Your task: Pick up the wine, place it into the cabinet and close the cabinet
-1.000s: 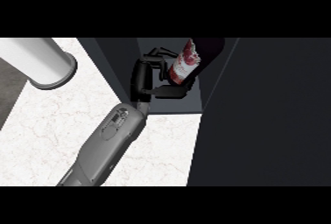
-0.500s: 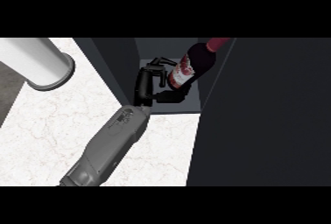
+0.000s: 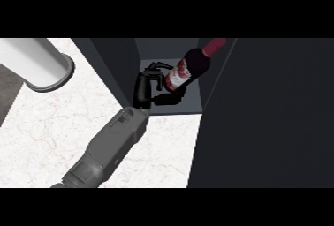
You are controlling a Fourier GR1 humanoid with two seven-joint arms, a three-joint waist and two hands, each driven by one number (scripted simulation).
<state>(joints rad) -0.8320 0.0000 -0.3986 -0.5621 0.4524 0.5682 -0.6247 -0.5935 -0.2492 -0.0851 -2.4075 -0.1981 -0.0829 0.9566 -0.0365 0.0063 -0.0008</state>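
Fingers of the black left hand curl in beside the label of the dark glass wine bottle, with the thumb hooked under its lower end, so the hand is closed around the bottle. Shadow in the recess makes it hard to tell how fully the fingers wrap the glass.

The wine bottle has a red-and-white label and a dark red neck. It sits inside the open compartment of the dark grey cabinet, above the compartment's floor. It is tilted, its neck pointing up and toward the view's right, close to the compartment's right wall.

The grey forearm runs from the lower left of the view, across the white marble counter, and into the cabinet opening. A broad dark panel fills the view's right side and looks like the cabinet's open door. A white cylinder with a grey base stands on the counter at upper left, well apart from the hand.
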